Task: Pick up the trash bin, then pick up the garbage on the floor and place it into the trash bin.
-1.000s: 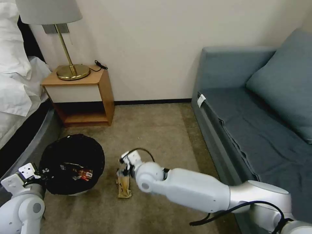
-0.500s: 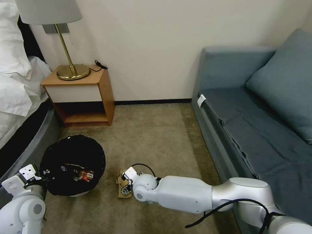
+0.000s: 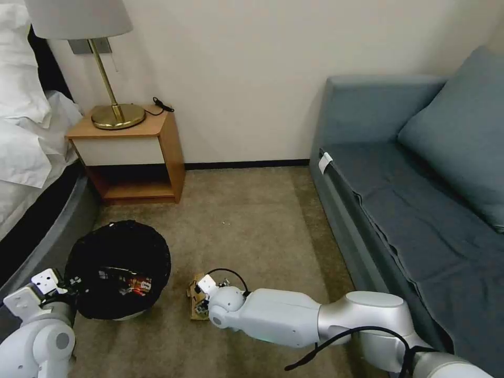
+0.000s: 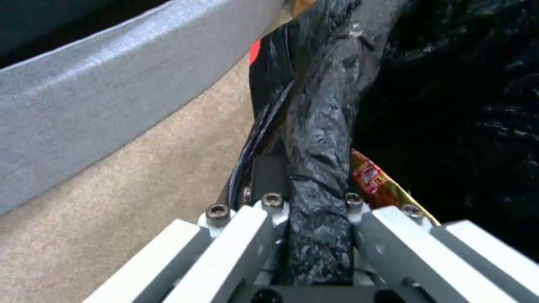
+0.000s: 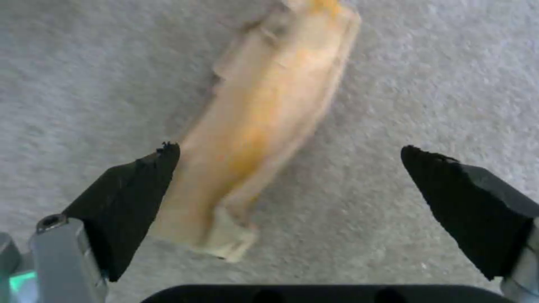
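My left gripper point(image 4: 314, 235) jaws clamp the trash bin point(image 3: 118, 268) rim, wrappers already inside; my right gripper point(image 5: 289, 168) jaws gape over the brown paper point(image 5: 264, 122) left on the floor

Black crinkly trash bin point(image 3: 119, 247); tan-gold, perhaps brownish wrapper point(image 5: 264, 122) on beige carpet point(image 3: 252, 220).
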